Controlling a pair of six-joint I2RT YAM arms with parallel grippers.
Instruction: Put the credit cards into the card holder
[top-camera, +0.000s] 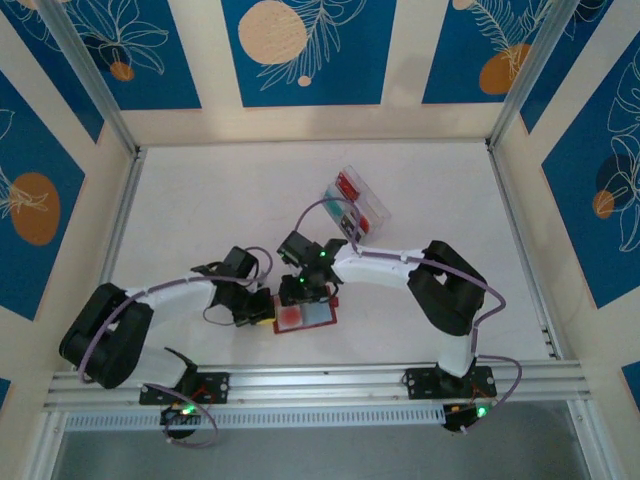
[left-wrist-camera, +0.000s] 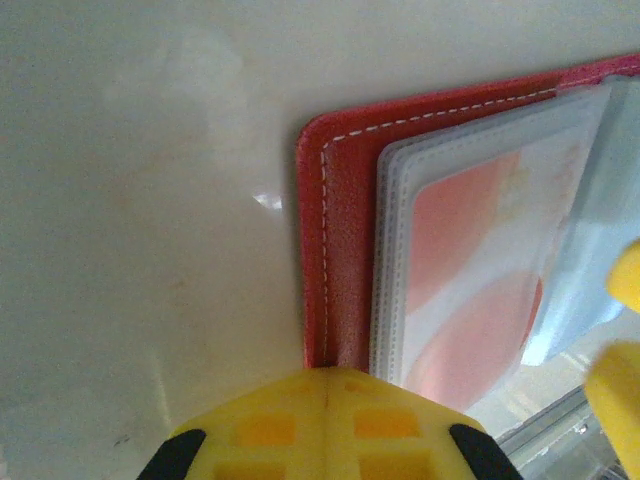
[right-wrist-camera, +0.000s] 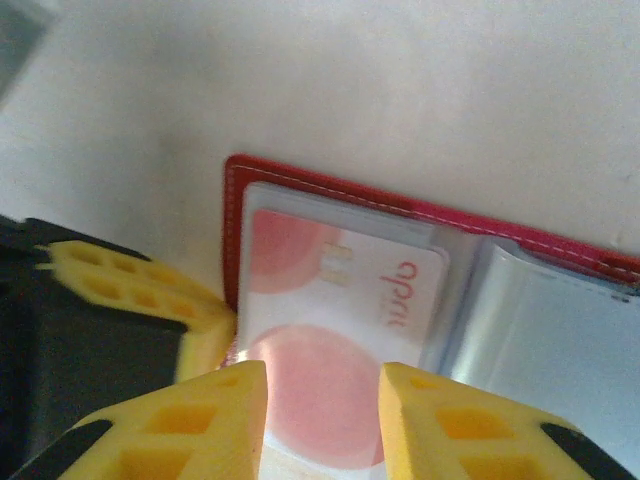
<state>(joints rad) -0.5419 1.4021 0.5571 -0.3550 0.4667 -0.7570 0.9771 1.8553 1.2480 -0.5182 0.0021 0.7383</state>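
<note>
Two arms meet low on the bench (top-camera: 200, 210), my left gripper (top-camera: 262, 308) and right gripper (top-camera: 300, 290) over the open red card holder (top-camera: 305, 318). A clear box (top-camera: 357, 205) sits at its one o'clock.

From the left wrist, the left gripper (left-wrist-camera: 325, 400) is closed tight at the holder's nine o'clock edge.

From the right wrist, the right gripper (right-wrist-camera: 322, 385) is narrowly parted above a pink-and-white credit card (right-wrist-camera: 330, 300) in a clear pocket.
</note>
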